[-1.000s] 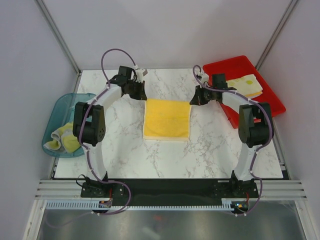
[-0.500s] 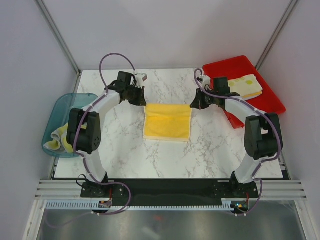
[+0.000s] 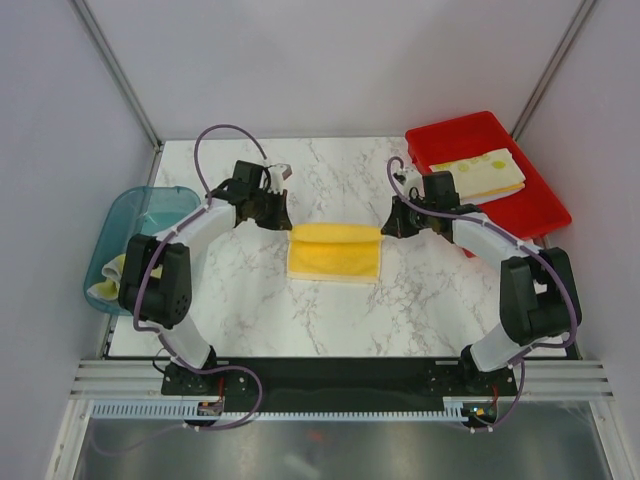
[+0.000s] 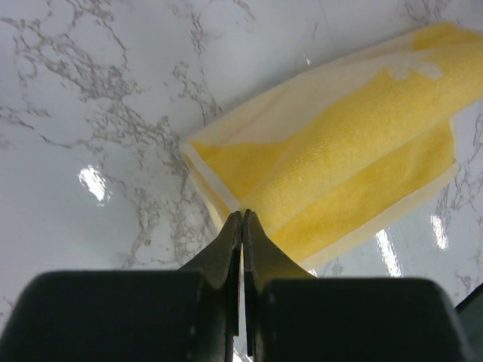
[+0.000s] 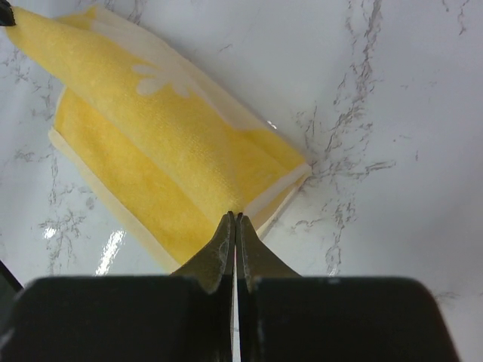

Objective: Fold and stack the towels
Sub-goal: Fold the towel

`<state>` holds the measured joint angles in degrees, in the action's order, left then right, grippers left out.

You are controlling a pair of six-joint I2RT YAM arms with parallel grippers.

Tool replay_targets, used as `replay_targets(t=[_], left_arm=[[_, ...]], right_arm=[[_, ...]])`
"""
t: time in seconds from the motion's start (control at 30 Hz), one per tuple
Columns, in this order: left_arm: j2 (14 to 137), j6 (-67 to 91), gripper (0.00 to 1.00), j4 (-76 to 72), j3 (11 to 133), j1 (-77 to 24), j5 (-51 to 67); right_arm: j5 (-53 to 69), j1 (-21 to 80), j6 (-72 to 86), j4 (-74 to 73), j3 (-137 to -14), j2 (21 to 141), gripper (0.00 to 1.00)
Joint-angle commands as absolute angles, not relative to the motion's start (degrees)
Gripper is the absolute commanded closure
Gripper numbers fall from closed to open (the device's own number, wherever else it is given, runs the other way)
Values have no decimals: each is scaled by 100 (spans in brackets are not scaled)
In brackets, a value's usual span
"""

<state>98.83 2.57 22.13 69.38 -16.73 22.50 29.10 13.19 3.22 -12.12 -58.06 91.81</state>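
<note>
Ok, you're mid-fold on the yellow towel [image 3: 335, 255], centre of the marble worktop [image 3: 250, 300], between the two arms. L pincer [image 4: 241, 220] is clamped on its far-left corner and R pincer [image 5: 235, 220] on its far-right corner. Both wrist cams show cloth nipped right at the tips, with no gap btwn the fingers. The far edge is up off the worktop and curled over toward the near side, and the near half lies flat. Layered hems show at both corners, so the cloth looks already doubled. Prob the 2nd fold, can't confirm.

Next move, imo:
- Carry both corners toward the near hem together, same height and pace, else the edge skews.
- Stay low so the flap doesn't drag the bottom layer.
- Land far hem on near hem, let go both sides, back out.

After that it should go on the folded towel [image 3: 480, 172] in the red tray [image 3: 545, 210], far right. Crumpled towels [image 3: 112, 280] sit in the teal bin [image 3: 130, 205] on the left, so the task is only partway done. The grip is tip-only, and a slip on either side would wreck alignment.
</note>
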Motion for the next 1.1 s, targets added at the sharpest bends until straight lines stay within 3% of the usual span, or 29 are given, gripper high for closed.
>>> replay_targets(t=[0.0,0.33,0.63,1.07], left_arm=[[9379,633,98,2021,6611,-1722,2084],[8605,1045,98,2039,5758,-1898,2101],[8649,1485,98,1855,4958,-2504,1530],[8227,1810,98,2012,4773,-2751,651]], right_arm=[[2760,1415,545,-1186,-5608,8737,100],[2558,1819,1010,-1380,-4862,8403,100],[2478,1925,1177,-1397,-4614,8244,100],[2514,1969,1538,-1310,-4325,7954,100]])
